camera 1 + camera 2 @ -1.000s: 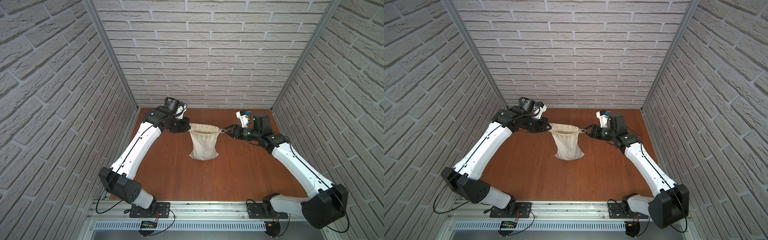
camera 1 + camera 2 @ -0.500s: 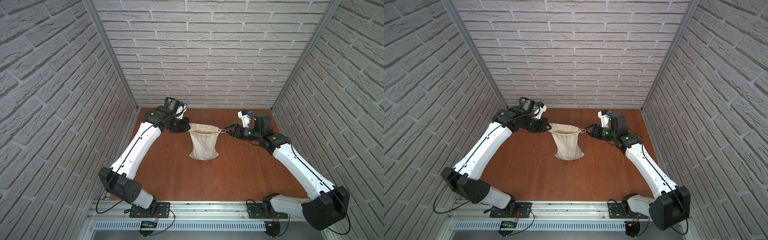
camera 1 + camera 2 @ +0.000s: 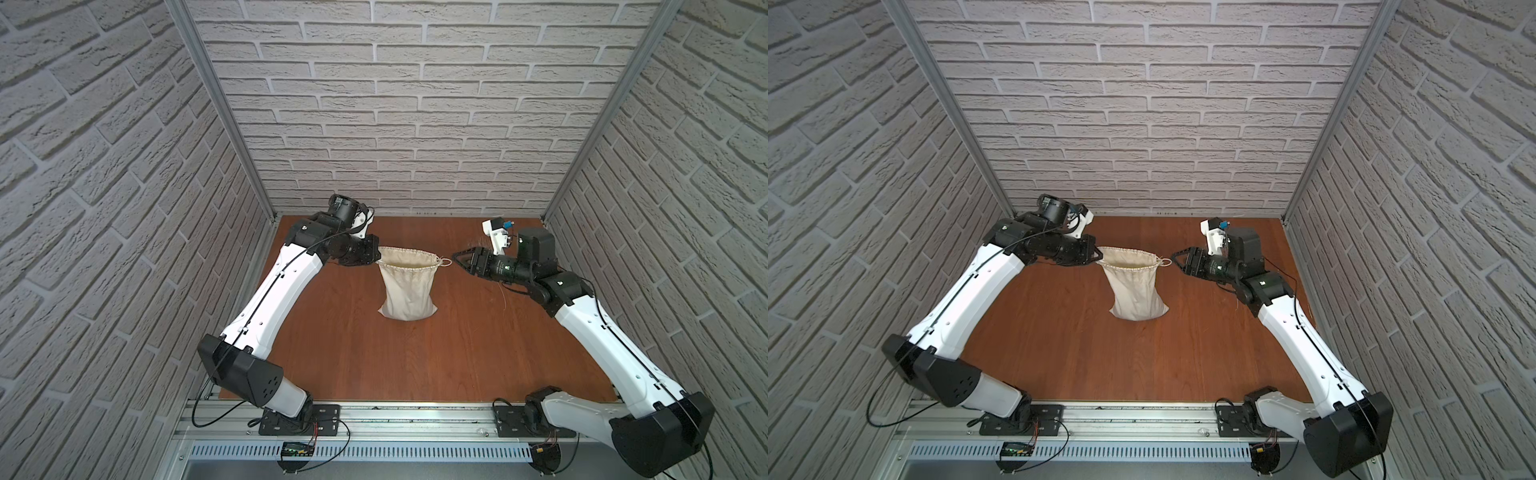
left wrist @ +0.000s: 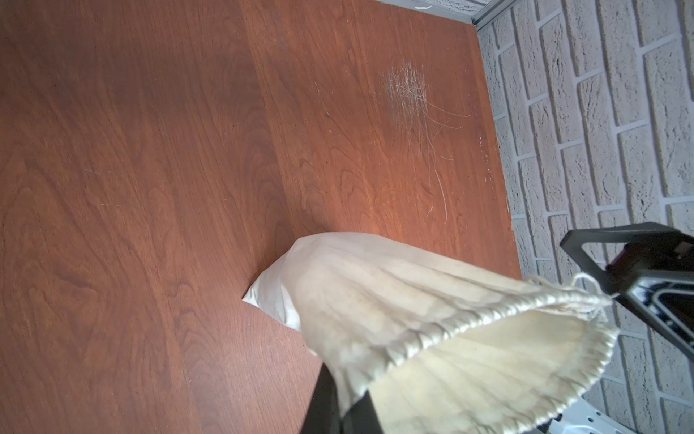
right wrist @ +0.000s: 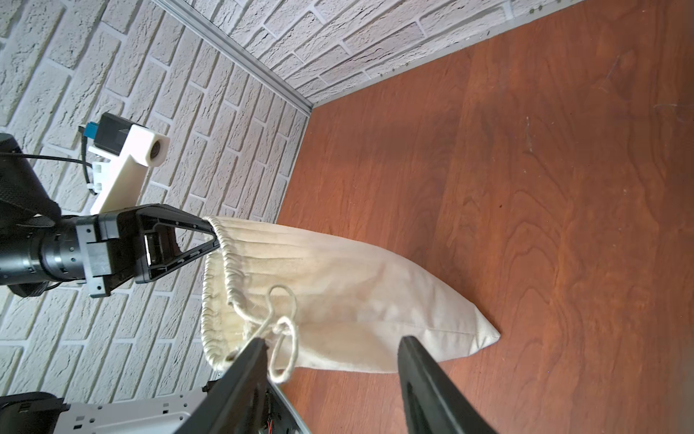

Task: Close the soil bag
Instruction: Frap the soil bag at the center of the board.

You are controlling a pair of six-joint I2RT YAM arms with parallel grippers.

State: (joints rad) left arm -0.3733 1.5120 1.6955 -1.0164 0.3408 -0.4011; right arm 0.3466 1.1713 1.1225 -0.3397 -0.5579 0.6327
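The soil bag (image 3: 407,291) (image 3: 1138,286) is a cream cloth sack that rests its bottom on the wooden table, with its gathered mouth held up and open. My left gripper (image 3: 376,262) (image 3: 1097,262) (image 4: 343,413) is shut on the left side of the bag's hem (image 5: 221,240). At the opposite side of the mouth the thin cord (image 5: 281,327) (image 3: 445,262) hangs in loops. My right gripper (image 3: 456,257) (image 3: 1173,254) (image 5: 332,340) is open just right of those loops. One loop lies against a finger (image 5: 248,360), and nothing is pinched between the two.
The brown wooden table (image 3: 374,353) is boxed in by brick-pattern walls on three sides. A metal rail (image 3: 374,419) runs along the front edge. White scratch marks (image 4: 407,90) show on the wood near the right wall.
My right gripper has eased slightly to the right, away from the cord end, with its jaws a little narrower. The bag and the left gripper have not moved.
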